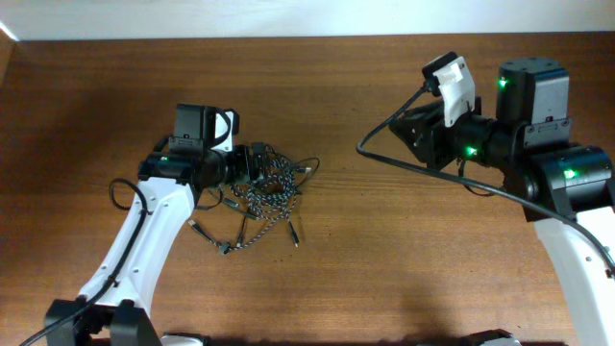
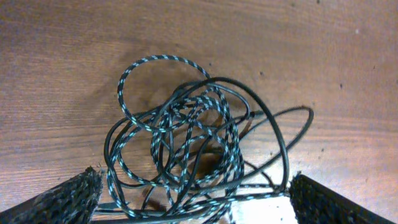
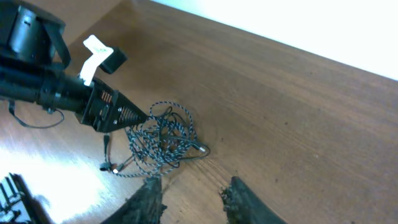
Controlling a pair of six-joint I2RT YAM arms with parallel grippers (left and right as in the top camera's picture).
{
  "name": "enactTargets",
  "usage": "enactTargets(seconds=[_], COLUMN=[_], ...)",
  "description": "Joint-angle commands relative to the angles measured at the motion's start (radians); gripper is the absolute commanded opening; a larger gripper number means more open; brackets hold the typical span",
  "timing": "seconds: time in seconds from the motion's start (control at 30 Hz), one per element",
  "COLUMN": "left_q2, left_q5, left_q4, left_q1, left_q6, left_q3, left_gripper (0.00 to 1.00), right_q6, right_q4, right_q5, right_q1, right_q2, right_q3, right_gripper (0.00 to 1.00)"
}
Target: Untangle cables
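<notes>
Task barely started, by the look of it. On the near side a couple of plug ends [image 1: 226,248] trail loose on the surface [image 1: 384,269], free of the pile but not pulled out. Just beyond them sits the cable tangle [image 1: 274,187], left of centre: one bunched heap. The left wrist view shows a braided black-and-white cable [image 2: 161,58] looped many times through and over a plain black cable [image 2: 285,146]. No strand is laid out straight and the two are not separated. Judgement: nearly all the work is left, meaning lifting, pulling the loops apart and laying each cable out by itself.

Left gripper [image 2: 193,200]: jaws wide open, at the left edge of the tangle, with strands running across the gap between the fingertips [image 2: 68,196]. They straddle the cables and clamp nothing; cannot tell if a pad touches a strand.

Right gripper [image 3: 193,198]: jaws apart, empty, touching nothing. It is off to the far right, well apart from the tangle and pointed toward it.
</notes>
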State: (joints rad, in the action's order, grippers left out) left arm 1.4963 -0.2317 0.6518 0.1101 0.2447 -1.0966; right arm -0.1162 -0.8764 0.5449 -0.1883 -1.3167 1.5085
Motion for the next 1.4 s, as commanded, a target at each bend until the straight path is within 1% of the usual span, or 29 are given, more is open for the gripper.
enactTargets(seconds=[0.0,0.03,0.07,0.1,0.13,0.17,0.2,0.27,0.3,0.37,0.47,0.5,0.53,0.57,0.6,0.63,0.67,0.7,0.8,0.87,0.9,0.97,1.03,1.13,1.17,1.2,1.23,1.27,1.37], left_q2=[0.003,0.015,0.020,0.010,-0.009,-0.047,-0.136,-0.175,-0.171,-0.171,-0.171,-0.171,-0.171,-0.171,-0.171,-0.171,-0.171,-0.171,-0.171,-0.171,-0.171,-0.171,-0.171,-0.171,-0.171,-0.171,-0.171,-0.171,-0.171], left_q5=[0.011,0.011,0.021,0.061,0.111,0.244,0.450,0.551,0.560,0.436,0.341,0.341,0.344,0.343,0.344,0.343,0.341,0.340,0.290,0.207,0.117,-0.176,-0.224,-0.213,-0.213,-0.213,-0.213,-0.209,-0.072], left_q4=[-0.011,-0.012,-0.012,-0.005,0.021,0.091,0.227,0.310,0.315,0.293,0.307,0.308,0.308,0.309,0.311,0.311,0.312,0.322,0.382,0.378,0.351,0.218,0.193,0.171,0.171,0.171,0.171,0.168,0.179], left_q1=[0.012,0.069,0.158,0.231,0.259,0.286,0.316,0.317,0.288,0.134,-0.063,-0.115,-0.134,-0.134,-0.134,-0.134,-0.132,-0.132,-0.132,-0.132,-0.132,-0.114,-0.064,-0.033,-0.033,-0.033,-0.033,-0.033,-0.033], left_q6=[0.216,0.269,0.356,0.418,0.452,0.533,0.694,0.757,0.800,0.812,0.703,0.703,0.703,0.703,0.703,0.703,0.703,0.703,0.681,0.681,0.588,0.148,0.028,0.026,0.026,0.026,0.027,0.027,0.031], left_q3=[0.000,0.000,0.000,0.000,0.000,0.000,0.000,0.002,0.005,0.005,0.005,0.005,0.005,0.005,0.005,0.005,0.005,0.005,0.005,0.005,0.005,0.005,0.005,0.005,0.005,0.005,0.005,0.005,0.005], left_gripper=[0.99,1.00,0.91,0.99,0.99,0.99,0.99,0.99,0.99,0.99,0.99,0.99,0.99,0.99,0.99,0.99,0.99,0.99,0.99,1.00,0.97,0.98,1.00,0.99,0.99,1.00,1.00,1.00,0.99], right_q6=[0.001,0.001,0.002,0.001,0.001,0.001,0.002,0.002,0.002,0.002,0.071,0.074,0.318,0.435,0.435,0.435,0.435,0.435,0.216,0.206,0.182,0.187,0.454,0.772,0.771,0.739,0.836,1.126,1.281], right_q4=[-0.003,-0.003,-0.010,-0.029,-0.043,-0.063,-0.079,-0.102,-0.116,-0.122,-0.102,0.012,0.214,0.346,0.395,0.400,0.365,0.313,0.198,0.185,0.175,0.166,0.167,0.114,0.101,0.081,0.069,0.011,-0.055], right_q5=[0.019,-0.033,-0.070,-0.097,-0.116,-0.138,-0.127,-0.066,-0.010,0.344,0.454,0.448,0.172,-0.061,-0.061,-0.128,-0.187,-0.163,0.249,0.264,0.264,0.264,0.161,0.150,0.151,0.152,0.058,0.045,0.076], right_q1=[0.007,0.007,0.007,0.007,0.007,0.007,0.005,0.005,0.004,-0.002,-0.154,-0.251,-0.346,-0.431,-0.480,-0.515,-0.525,-0.499,-0.297,-0.222,-0.222,-0.222,-0.222,-0.193,-0.191,-0.191,-0.189,-0.174,-0.120], right_q2=[0.001,0.001,0.001,0.001,0.001,-0.004,-0.032,-0.101,-0.190,-0.390,-0.694,-0.758,-0.805,-0.830,-0.830,-0.830,-0.825,-0.795,-0.382,-0.135,-0.082,-0.046,-0.053,-0.079,-0.106,-0.113,-0.116,-0.135,-0.215], right_q3=[0.011,0.011,0.011,0.010,0.006,0.006,0.006,0.006,0.006,0.006,0.006,0.006,0.006,0.006,0.006,0.006,0.007,0.018,0.053,0.053,0.053,0.053,0.053,0.053,0.053,0.052,0.052,0.052,0.052], right_gripper=[0.44,0.50,0.51,0.56,0.58,0.60,0.75,0.99,0.99,0.99,0.90,0.90,0.91,0.84,0.70,0.31,0.04,0.04,0.04,0.04,0.04,0.04,0.04,0.04,0.11,0.10,0.04,0.04,0.04])
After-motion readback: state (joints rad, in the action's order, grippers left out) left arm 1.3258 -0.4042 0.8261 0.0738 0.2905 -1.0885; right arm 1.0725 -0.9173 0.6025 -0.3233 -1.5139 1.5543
